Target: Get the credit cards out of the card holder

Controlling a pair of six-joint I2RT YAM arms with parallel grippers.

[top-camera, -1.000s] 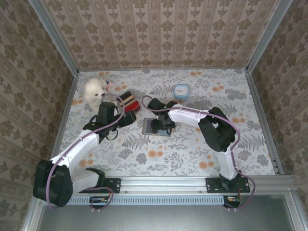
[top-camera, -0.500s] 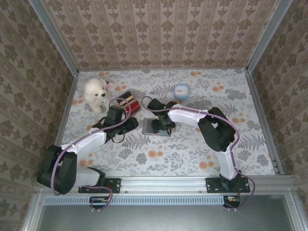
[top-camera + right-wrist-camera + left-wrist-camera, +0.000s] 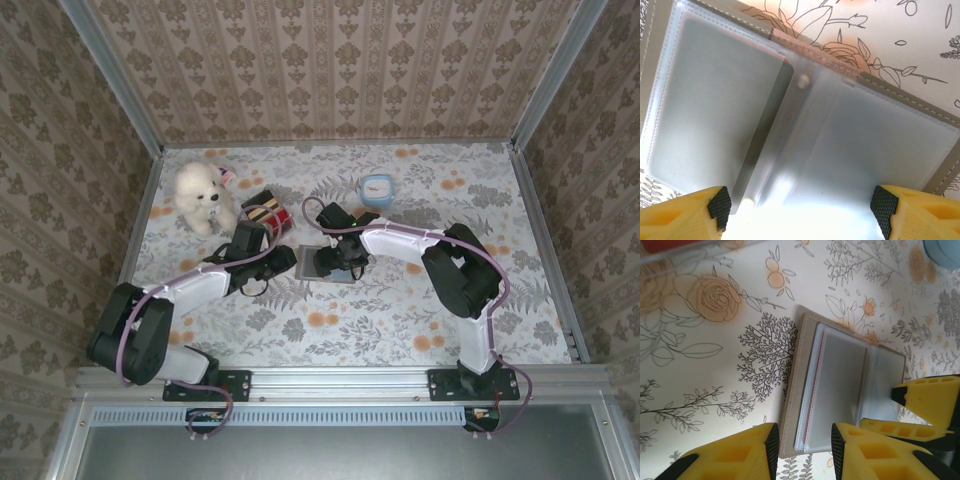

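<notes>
Top external view: a floral-patterned table (image 3: 400, 320) inside patterned walls, with two robot arms reaching in from the near edge. One card holder (image 3: 312, 266) lies opened flat near the middle of the table, between the two grippers. The left gripper (image 3: 290, 262) is at the holder's left edge. The right gripper (image 3: 340, 260) sits over its right half. Far left of the holder stands one white plush dog (image 3: 200, 195), and just right of the dog is one striped block (image 3: 270, 213) in red, black and tan. Far right of the holder is one small round blue tub (image 3: 376, 190); what it holds cannot be told. In the left wrist view, the left gripper's two yellow fingers (image 3: 740, 462) stand a narrow gap apart, astride the holder's tan border. Whether they pinch it cannot be told. In the right wrist view, the right gripper's two yellow fingers (image 3: 695, 210) are spread wide, released, just above the holder's frosted plastic sleeves (image 3: 865, 150). The credit cards (image 3: 720, 100) are inside the holder. One card outline with a thin red edge shows through one sleeve. How many cards lie stacked there cannot be counted.
</notes>
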